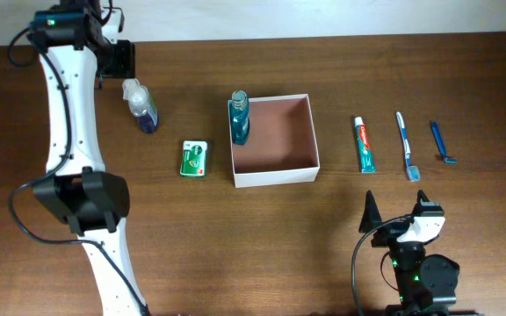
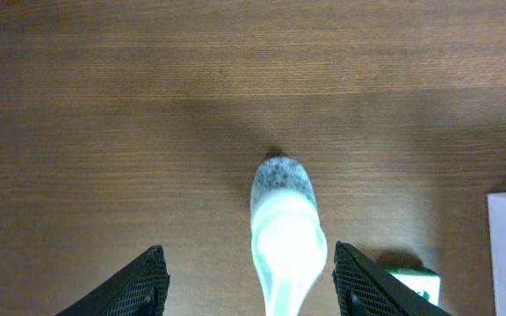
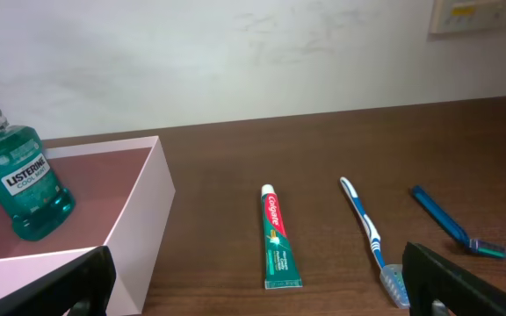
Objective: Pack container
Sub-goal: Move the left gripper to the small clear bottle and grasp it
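The container [image 1: 303,164] is a square white box with a reddish-brown inside, at mid-table. A teal mouthwash bottle [image 1: 239,118] stands in its left corner and also shows in the right wrist view [image 3: 25,184]. A clear bottle with a dark blue base [image 1: 140,105] stands at the far left. My left gripper [image 1: 121,70] is open, and the fingers [image 2: 139,285] are still short of this bottle's top. My right gripper [image 1: 402,224] hangs open near the front right, facing the toothpaste [image 3: 278,237].
A small green packet [image 1: 194,159] lies left of the container. Right of the container lie the toothpaste [image 1: 365,146], a toothbrush [image 1: 406,146] and a blue razor [image 1: 442,143], side by side. The container's white wall [image 3: 139,219] stands left of my right gripper.
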Robot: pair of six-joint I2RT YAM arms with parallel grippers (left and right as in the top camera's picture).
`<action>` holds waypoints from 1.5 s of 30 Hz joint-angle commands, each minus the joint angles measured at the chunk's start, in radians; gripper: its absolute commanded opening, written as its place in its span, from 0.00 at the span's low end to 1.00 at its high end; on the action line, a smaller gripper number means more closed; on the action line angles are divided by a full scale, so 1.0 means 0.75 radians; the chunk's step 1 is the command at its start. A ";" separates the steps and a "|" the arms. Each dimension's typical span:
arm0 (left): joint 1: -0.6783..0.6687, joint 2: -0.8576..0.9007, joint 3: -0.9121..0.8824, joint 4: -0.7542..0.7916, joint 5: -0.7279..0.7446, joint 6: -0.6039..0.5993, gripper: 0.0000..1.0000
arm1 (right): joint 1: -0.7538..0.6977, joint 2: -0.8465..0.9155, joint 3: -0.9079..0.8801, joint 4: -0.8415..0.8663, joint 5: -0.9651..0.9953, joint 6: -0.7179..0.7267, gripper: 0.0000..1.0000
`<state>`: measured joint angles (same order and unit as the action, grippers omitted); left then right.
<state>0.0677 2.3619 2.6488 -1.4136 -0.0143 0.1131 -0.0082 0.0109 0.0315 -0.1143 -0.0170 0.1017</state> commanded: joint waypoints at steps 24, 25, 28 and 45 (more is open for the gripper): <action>-0.027 0.168 0.004 0.028 0.104 0.081 0.62 | -0.011 -0.010 -0.011 -0.001 -0.007 -0.001 0.98; -0.027 0.169 0.004 0.028 0.104 0.081 0.61 | -0.011 -0.010 -0.011 -0.001 -0.007 -0.001 0.98; -0.027 0.169 0.004 0.027 0.103 0.081 0.61 | -0.011 -0.010 -0.011 -0.001 -0.007 -0.001 0.98; -0.026 0.169 0.004 -0.083 0.054 0.041 0.54 | -0.011 -0.010 -0.011 -0.001 -0.007 -0.001 0.99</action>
<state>0.0463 2.4851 2.6480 -1.4742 0.0338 0.1574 -0.0078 0.0109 0.0315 -0.1139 -0.0170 0.1017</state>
